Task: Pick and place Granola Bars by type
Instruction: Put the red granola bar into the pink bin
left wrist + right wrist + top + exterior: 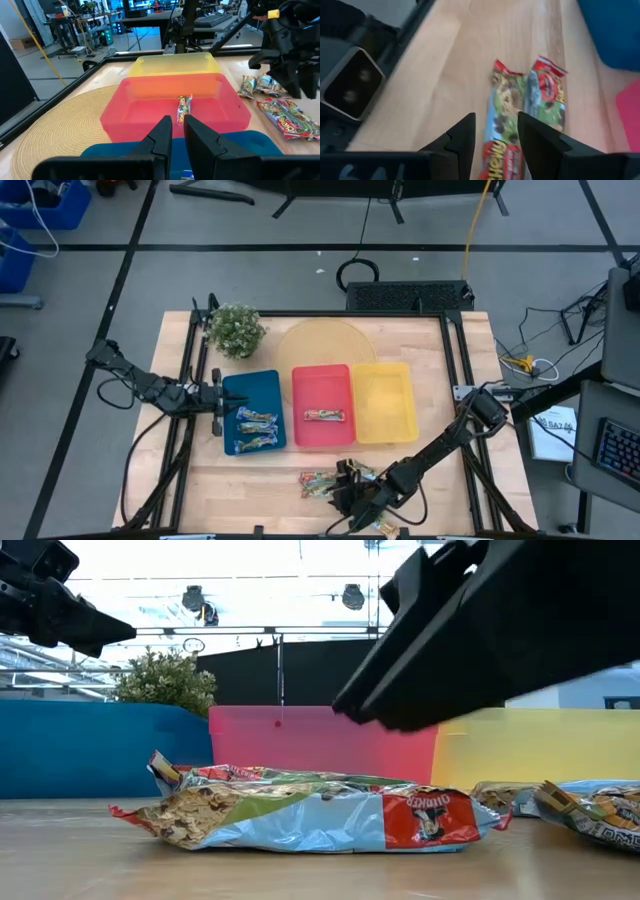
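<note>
Several loose Granola Bars lie flat on the wood near the table's front edge point(318, 483), seen close up in the low view point(320, 812). My right gripper point(495, 125) hovers open above two of them point(520, 105), its fingers clear of the wrappers. Three bars lie in the blue tray point(255, 425) and one in the red tray point(325, 416). The yellow tray point(384, 402) holds none. My left gripper point(178, 131) waits over the blue tray's left edge, its fingers a narrow gap apart with nothing between them.
A potted plant point(235, 330) and a round woven mat point(325, 343) sit behind the trays. A black frame point(455, 370) borders the tabletop. More bars lie right of my right gripper point(590, 808). Bare wood lies left of the loose bars point(240, 480).
</note>
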You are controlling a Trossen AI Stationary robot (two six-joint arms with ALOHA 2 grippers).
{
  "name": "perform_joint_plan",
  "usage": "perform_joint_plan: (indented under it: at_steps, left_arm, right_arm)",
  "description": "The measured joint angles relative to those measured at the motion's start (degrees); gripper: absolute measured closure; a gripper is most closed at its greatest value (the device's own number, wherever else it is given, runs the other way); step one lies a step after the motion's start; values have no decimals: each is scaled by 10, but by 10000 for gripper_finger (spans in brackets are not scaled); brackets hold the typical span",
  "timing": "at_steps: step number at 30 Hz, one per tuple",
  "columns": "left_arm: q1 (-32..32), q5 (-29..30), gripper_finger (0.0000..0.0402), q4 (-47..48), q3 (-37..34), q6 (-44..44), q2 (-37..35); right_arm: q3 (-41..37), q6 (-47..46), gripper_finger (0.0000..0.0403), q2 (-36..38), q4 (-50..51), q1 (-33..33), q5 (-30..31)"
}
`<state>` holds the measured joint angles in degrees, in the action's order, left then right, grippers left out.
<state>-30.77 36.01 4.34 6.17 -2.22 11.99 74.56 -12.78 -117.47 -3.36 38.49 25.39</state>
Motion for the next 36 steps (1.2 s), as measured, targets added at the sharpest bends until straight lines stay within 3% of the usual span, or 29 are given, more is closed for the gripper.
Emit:
perform_joint_plan:
  at_steps: [6,25,36]
  left_arm:
    - [0,0,344,2,0,0,0]
    - [0,0,344,2,0,0,0]
    - [0,0,344,2,0,0,0]
  right_arm:
    - [0,-36,265,-4,58,-5,0]
    - [3,-76,267,-46,59,-7,-37]
    - [-1,-80,337,-29,33,-12,-39]
